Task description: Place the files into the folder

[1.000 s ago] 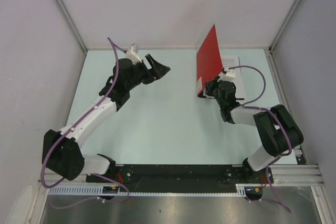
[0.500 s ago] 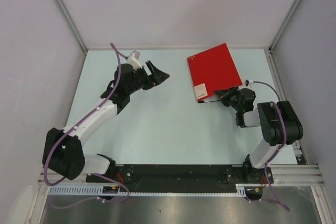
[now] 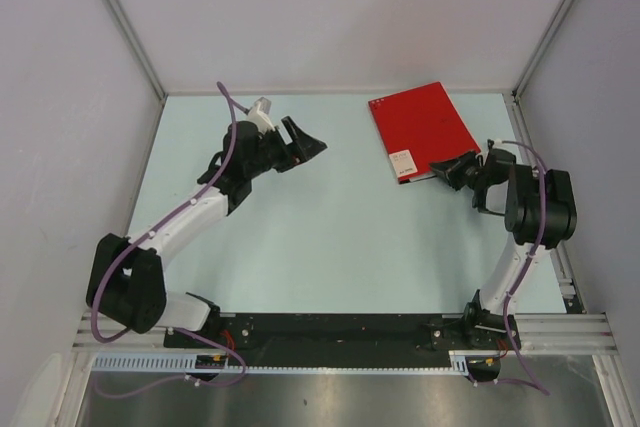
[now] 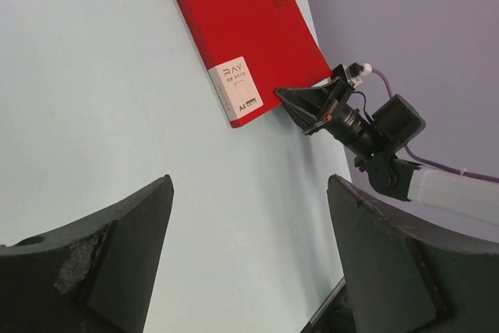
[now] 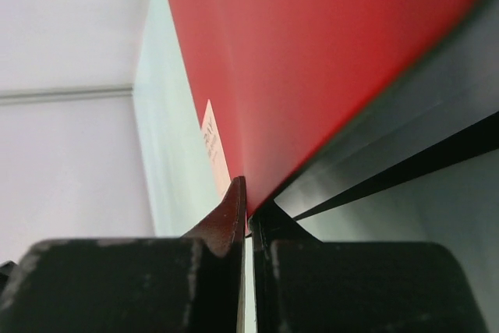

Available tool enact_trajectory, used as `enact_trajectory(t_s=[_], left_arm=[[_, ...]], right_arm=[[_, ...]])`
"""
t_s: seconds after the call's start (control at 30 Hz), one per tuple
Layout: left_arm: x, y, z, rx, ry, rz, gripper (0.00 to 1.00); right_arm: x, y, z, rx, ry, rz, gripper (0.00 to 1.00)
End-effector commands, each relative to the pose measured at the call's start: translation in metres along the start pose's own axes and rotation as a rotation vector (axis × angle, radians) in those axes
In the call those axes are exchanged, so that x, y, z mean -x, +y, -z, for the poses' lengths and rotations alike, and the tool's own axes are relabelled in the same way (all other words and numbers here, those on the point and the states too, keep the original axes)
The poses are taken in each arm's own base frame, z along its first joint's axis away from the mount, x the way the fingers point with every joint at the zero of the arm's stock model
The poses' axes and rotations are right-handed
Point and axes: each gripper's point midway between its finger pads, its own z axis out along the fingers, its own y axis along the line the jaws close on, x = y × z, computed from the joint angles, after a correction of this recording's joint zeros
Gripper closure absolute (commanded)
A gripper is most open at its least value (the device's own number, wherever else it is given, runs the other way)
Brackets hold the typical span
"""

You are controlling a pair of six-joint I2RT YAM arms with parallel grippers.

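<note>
The red folder (image 3: 425,130) lies flat and closed on the pale table at the back right, its white label (image 3: 403,164) at the near left corner. My right gripper (image 3: 447,169) is shut on the edge of the folder's cover at its near side; in the right wrist view the red cover (image 5: 327,52) runs in between the closed fingers of my right gripper (image 5: 248,193). The files are hidden from view. My left gripper (image 3: 312,142) hovers open and empty over the table left of the folder. From the left wrist view, my left gripper (image 4: 249,185) faces the folder (image 4: 242,29).
Grey walls close the table on the left, back and right, with metal posts (image 3: 520,92) at the back corners. The folder sits close to the back wall and the right edge. The black base rail (image 3: 330,332) runs along the near edge.
The folder's cover stood upright a second ago; my right gripper swung it down to the right, and the folder now lies closed, shifted rightward. The left arm barely moved.
</note>
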Motion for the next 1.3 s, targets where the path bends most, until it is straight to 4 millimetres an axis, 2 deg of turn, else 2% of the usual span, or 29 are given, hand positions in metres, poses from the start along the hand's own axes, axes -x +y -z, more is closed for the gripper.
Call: enact_trajectory(t_s=[0.0, 0.03, 0.07, 0.17, 0.27, 0.3, 0.33, 0.43, 0.47, 0.53, 0.57, 0.63, 0.67, 0.7, 0.77, 0.8, 0.83, 0.87, 0.9, 0.93, 1.03, 1.07, 1.1, 1.13, 1.17, 1.23, 1.27], left_arm=[[0.005, -0.008, -0.005, -0.047, -0.008, 0.003, 0.14], [0.004, -0.008, -0.005, -0.048, -0.005, 0.004, 0.14], [0.005, -0.009, -0.005, -0.050, -0.006, 0.003, 0.15], [0.004, -0.009, -0.006, -0.053, -0.005, 0.002, 0.15], [0.004, -0.009, -0.004, -0.049, -0.006, -0.016, 0.15], [0.005, -0.009, -0.001, -0.044, -0.009, -0.023, 0.15], [0.006, -0.009, 0.001, -0.040, -0.014, -0.029, 0.15], [0.006, -0.006, 0.008, -0.025, -0.026, -0.046, 0.15], [0.006, -0.006, 0.010, -0.024, -0.030, -0.059, 0.15], [0.009, -0.009, 0.016, -0.021, -0.042, -0.068, 0.15], [0.008, -0.008, 0.019, -0.014, -0.042, -0.081, 0.15], [0.010, -0.007, 0.027, 0.002, -0.061, -0.096, 0.15], [0.015, -0.012, 0.035, -0.002, -0.081, -0.117, 0.15], [0.016, -0.012, 0.041, 0.007, -0.089, -0.128, 0.15], [0.024, -0.015, 0.056, 0.028, -0.131, -0.161, 0.15], [0.026, -0.016, 0.060, 0.031, -0.141, -0.172, 0.14], [0.029, -0.016, 0.064, 0.034, -0.156, -0.177, 0.14], [0.033, -0.018, 0.068, 0.036, -0.176, -0.184, 0.14], [0.037, -0.022, 0.074, 0.027, -0.195, -0.188, 0.14], [0.035, -0.019, 0.077, 0.041, -0.189, -0.185, 0.14], [0.039, -0.025, 0.083, 0.031, -0.206, -0.185, 0.14], [0.041, -0.027, 0.084, 0.028, -0.212, -0.186, 0.14], [0.040, -0.027, 0.085, 0.030, -0.207, -0.185, 0.14], [0.041, -0.029, 0.086, 0.028, -0.212, -0.186, 0.14], [0.042, -0.029, 0.087, 0.031, -0.212, -0.187, 0.14], [0.043, -0.030, 0.090, 0.028, -0.219, -0.190, 0.14], [0.043, -0.031, 0.091, 0.028, -0.219, -0.192, 0.14]], right_arm=[[-0.022, -0.032, 0.009, -0.150, 0.150, 0.073, 1.00], [-0.021, -0.035, 0.007, -0.152, 0.170, 0.114, 1.00], [-0.019, -0.029, 0.004, -0.132, 0.195, 0.143, 1.00], [-0.045, -0.025, -0.004, -0.085, 0.324, 0.167, 1.00], [-0.076, -0.008, -0.015, -0.013, 0.422, 0.205, 1.00], [-0.081, 0.000, -0.019, 0.019, 0.440, 0.218, 1.00], [-0.096, 0.008, -0.023, 0.038, 0.478, 0.225, 1.00], [-0.117, 0.039, -0.035, 0.114, 0.536, 0.276, 1.00], [-0.137, 0.050, -0.041, 0.119, 0.569, 0.292, 1.00], [-0.155, 0.069, -0.057, 0.151, 0.599, 0.313, 1.00], [-0.188, 0.082, -0.061, 0.157, 0.655, 0.290, 1.00], [-0.221, 0.099, -0.076, 0.225, 0.688, 0.275, 1.00], [-0.253, 0.112, -0.077, 0.269, 0.742, 0.277, 1.00], [-0.275, 0.113, -0.083, 0.293, 0.772, 0.228, 1.00], [-0.303, 0.128, -0.090, 0.349, 0.817, 0.226, 1.00], [-0.332, 0.139, -0.087, 0.394, 0.862, 0.234, 1.00], [-0.347, 0.129, -0.091, 0.378, 0.889, 0.224, 1.00], [-0.355, 0.143, -0.097, 0.413, 0.894, 0.242, 1.00], [-0.370, 0.147, -0.096, 0.426, 0.919, 0.252, 1.00], [-0.381, 0.139, -0.102, 0.414, 0.931, 0.254, 1.00], [-0.400, 0.163, -0.116, 0.482, 0.954, 0.328, 1.00], [-0.406, 0.155, -0.123, 0.469, 0.966, 0.343, 1.00], [-0.409, 0.168, -0.130, 0.470, 0.971, 0.360, 1.00], [-0.411, 0.168, -0.136, 0.461, 0.965, 0.373, 1.00], [-0.416, 0.154, -0.142, 0.419, 0.982, 0.376, 1.00], [-0.414, 0.170, -0.151, 0.451, 0.962, 0.389, 1.00], [-0.415, 0.165, -0.156, 0.432, 0.969, 0.377, 1.00]])
